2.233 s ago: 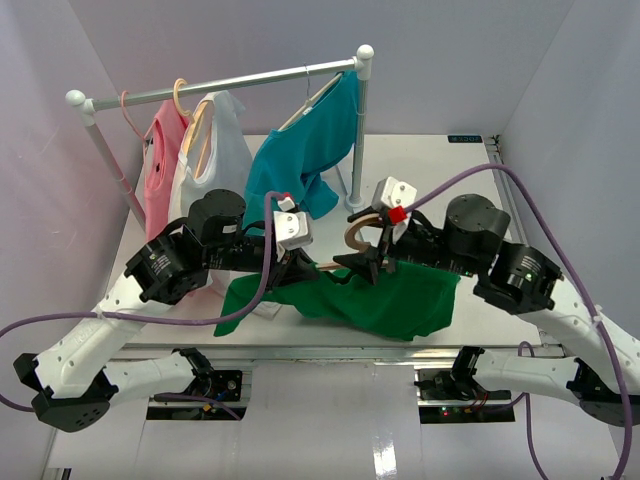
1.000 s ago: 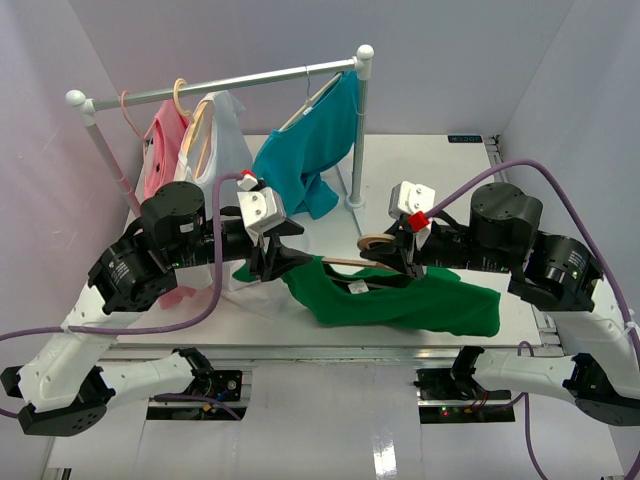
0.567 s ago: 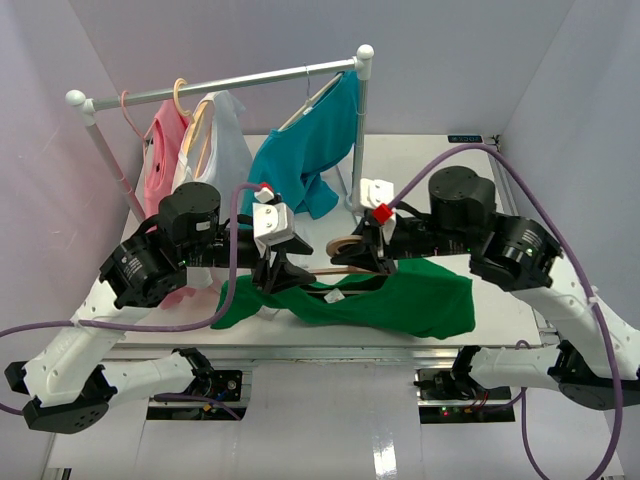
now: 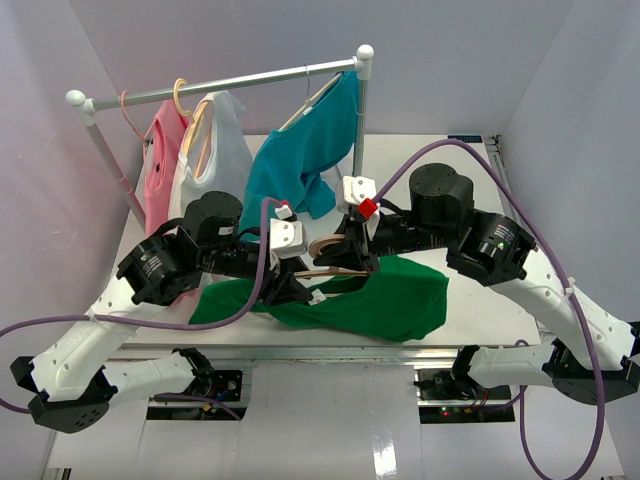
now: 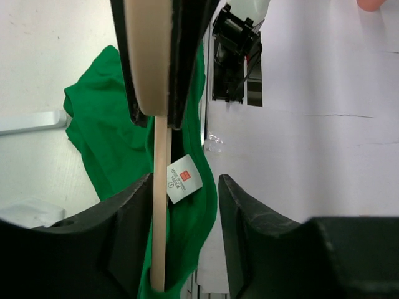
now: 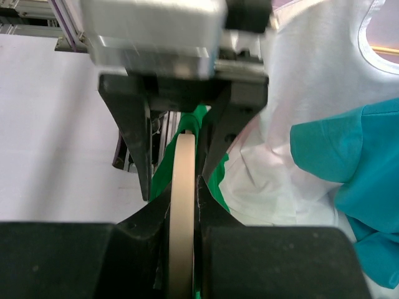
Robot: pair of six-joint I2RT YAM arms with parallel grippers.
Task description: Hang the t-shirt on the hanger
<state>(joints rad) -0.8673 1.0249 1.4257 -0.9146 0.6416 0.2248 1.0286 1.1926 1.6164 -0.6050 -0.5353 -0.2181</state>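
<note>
above the white desk (image 4: 470,180), near its front edge: bright green short-sleeved cloth t-shirt (image 4: 395,305), sagging under the pale beige wooden hanger (image 4: 325,247), one sleeve trailing low at left. right tool (image 4: 355,258) clamped on the hanger's thick hook. left tool (image 4: 296,290) with fingers parted, thin hanger arm and labelled collar between.
</note>
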